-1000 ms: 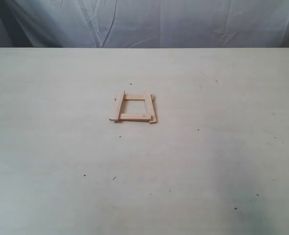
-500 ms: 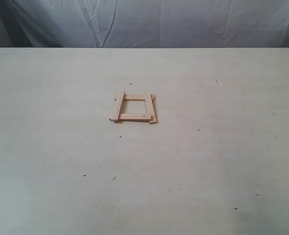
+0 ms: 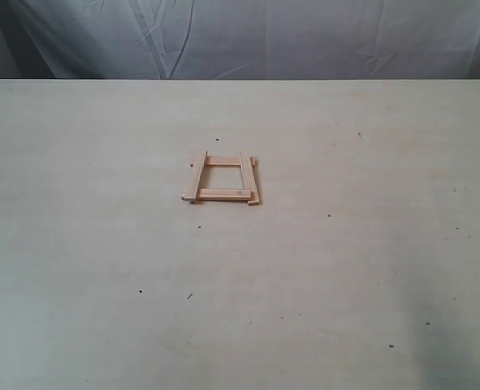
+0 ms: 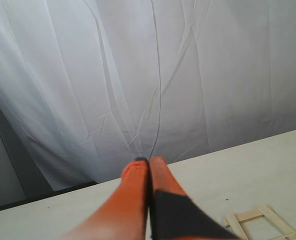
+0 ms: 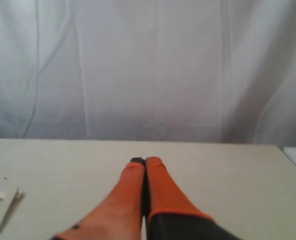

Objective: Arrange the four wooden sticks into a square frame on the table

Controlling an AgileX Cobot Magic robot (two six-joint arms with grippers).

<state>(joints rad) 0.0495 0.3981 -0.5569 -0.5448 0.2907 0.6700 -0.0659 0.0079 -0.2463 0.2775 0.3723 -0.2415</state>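
Note:
The four wooden sticks lie as a small square frame [image 3: 222,177] with overlapping ends near the middle of the table [image 3: 345,268]. Neither arm shows in the exterior view. In the left wrist view my left gripper [image 4: 149,161] has its orange fingers pressed together with nothing between them, raised above the table, and part of the frame [image 4: 260,222] shows off to one side. My right gripper [image 5: 144,161] is shut and empty too, hovering over bare tabletop, with a pale stick end [image 5: 2,212] at that view's edge.
A wrinkled white cloth backdrop [image 3: 248,36] hangs behind the table's far edge. Small dark specks [image 3: 140,291] dot the tabletop. A dark gap [image 4: 7,170] shows beside the cloth in the left wrist view.

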